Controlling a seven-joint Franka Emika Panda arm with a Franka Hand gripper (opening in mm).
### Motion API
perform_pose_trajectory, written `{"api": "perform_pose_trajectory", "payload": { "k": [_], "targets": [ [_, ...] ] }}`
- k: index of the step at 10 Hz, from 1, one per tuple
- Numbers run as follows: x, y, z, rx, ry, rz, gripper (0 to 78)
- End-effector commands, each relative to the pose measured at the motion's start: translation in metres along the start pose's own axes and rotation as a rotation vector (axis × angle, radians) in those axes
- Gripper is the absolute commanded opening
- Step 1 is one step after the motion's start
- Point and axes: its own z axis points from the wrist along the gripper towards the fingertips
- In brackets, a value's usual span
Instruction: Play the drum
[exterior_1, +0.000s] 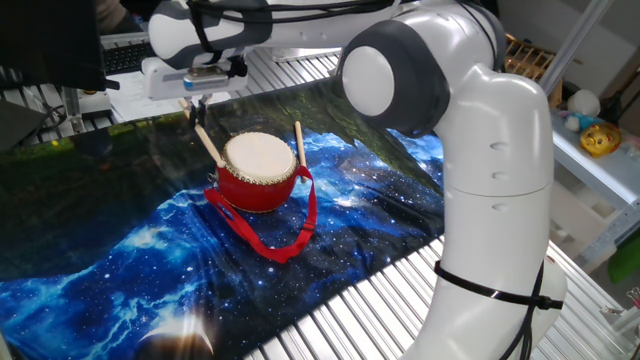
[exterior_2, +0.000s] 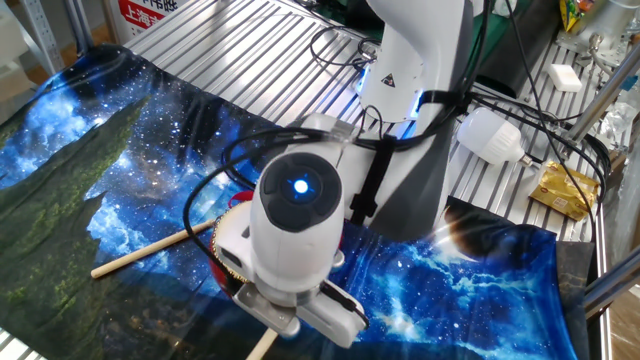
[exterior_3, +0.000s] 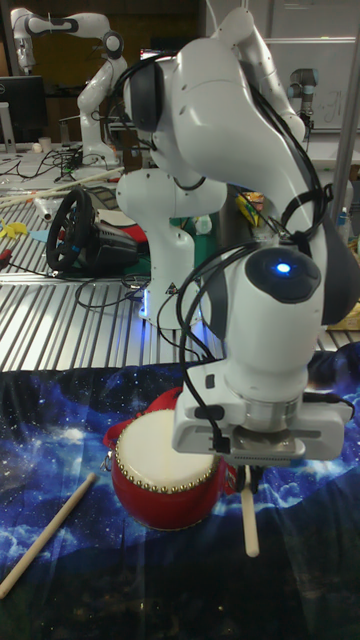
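The drum (exterior_1: 258, 175), red with a cream skin, sits on the star-print cloth (exterior_1: 120, 250), and its red ribbon strap (exterior_1: 283, 243) trails toward the front. My gripper (exterior_1: 194, 103) hangs above and left of the drum, shut on a thin wooden stick (exterior_1: 208, 143). That stick slants down to the drum's left rim. A second stick (exterior_1: 298, 145) lies by the drum's right side. In the tall fixed view the drum (exterior_3: 160, 470) is left of my gripper (exterior_3: 245, 472) and the held stick (exterior_3: 249, 522) points down. In the other fixed view my hand hides most of the drum (exterior_2: 226, 262).
The cloth covers a slatted metal table (exterior_1: 400, 310). My white arm base (exterior_1: 490, 260) stands at the right. A keyboard (exterior_1: 130, 55) and papers lie behind the cloth. A white bulb-shaped object (exterior_2: 490, 135) and a yellow packet (exterior_2: 563, 190) lie near the base.
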Motion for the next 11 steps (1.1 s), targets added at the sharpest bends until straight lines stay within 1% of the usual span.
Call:
{"api": "perform_pose_trajectory", "payload": {
  "k": [1,4,5,6,7,8,10,11],
  "targets": [
    [-0.002,0.022,0.016,-0.005,-0.025,0.01,1.2],
    [-0.006,0.025,0.025,-0.012,-0.022,-0.02,1.2],
    [-0.008,0.026,0.031,-0.013,-0.019,-0.053,1.2],
    [-0.008,0.026,0.031,-0.013,-0.019,-0.053,1.2],
    [-0.011,0.028,0.042,-0.013,-0.02,-0.07,1.2],
    [-0.013,0.029,0.048,-0.01,-0.02,-0.076,1.2],
    [-0.015,0.03,0.059,-0.006,-0.021,-0.079,1.2],
    [-0.015,0.03,0.059,-0.006,-0.021,-0.079,1.2]
  ]
}}
